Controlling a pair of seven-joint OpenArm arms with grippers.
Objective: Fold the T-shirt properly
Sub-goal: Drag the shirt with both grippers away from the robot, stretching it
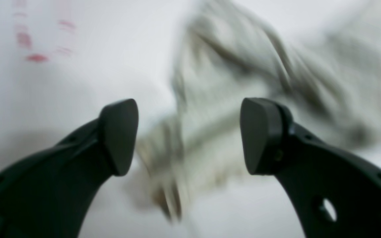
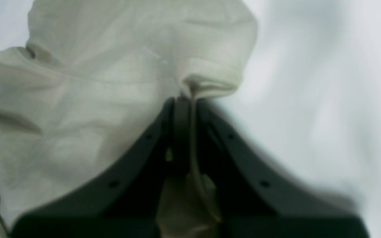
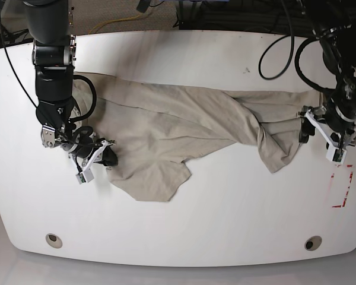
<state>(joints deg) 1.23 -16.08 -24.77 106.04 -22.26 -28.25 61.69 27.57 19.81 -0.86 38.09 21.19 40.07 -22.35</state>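
T-shirt (image 3: 184,127) apparently sole obstacle

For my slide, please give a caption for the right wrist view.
Right claw shut on a fold of the beige T-shirt above the white table.

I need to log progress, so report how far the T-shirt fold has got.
Done: no fold shows; the T-shirt lies twisted and wrinkled across the white table. In hand: the right end effector is shut on a pinch of cloth at one end, while the left end effector stands open near the other end, holding nothing. Left: flattening the shirt and every fold.
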